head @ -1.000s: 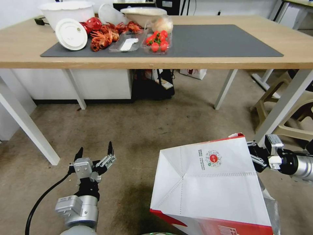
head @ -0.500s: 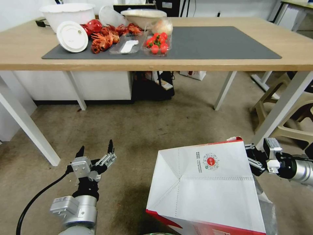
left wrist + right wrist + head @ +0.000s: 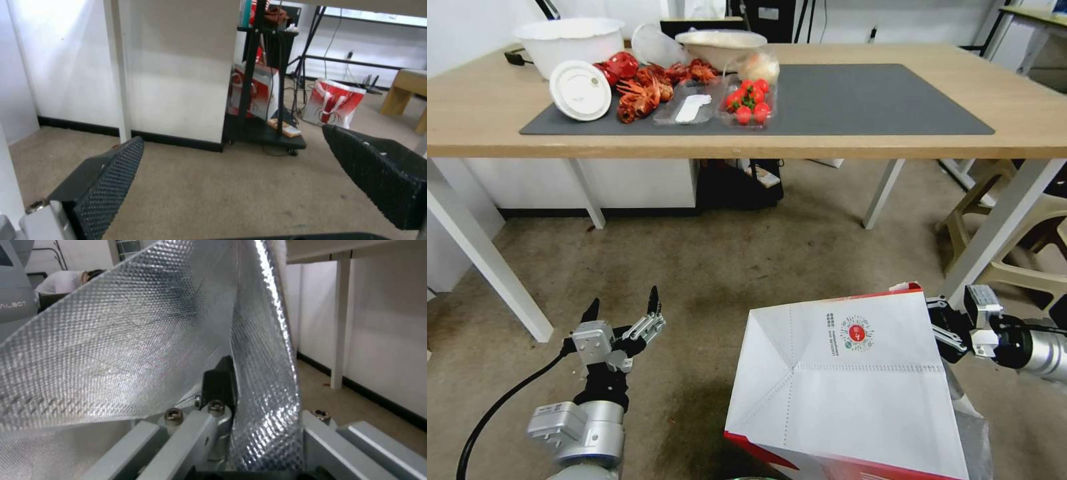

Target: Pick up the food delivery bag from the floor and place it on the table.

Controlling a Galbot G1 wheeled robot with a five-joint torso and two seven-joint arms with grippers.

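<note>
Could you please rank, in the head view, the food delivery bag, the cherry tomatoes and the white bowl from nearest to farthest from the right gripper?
1. The food delivery bag: low on the right, its edge clamped in the right gripper.
2. The cherry tomatoes: on the table's dark mat, near its middle.
3. The white bowl: at the table's far left corner.

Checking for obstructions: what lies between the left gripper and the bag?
Bare floor, seen in the head view; the open left gripper hangs apart from the bag.
</note>
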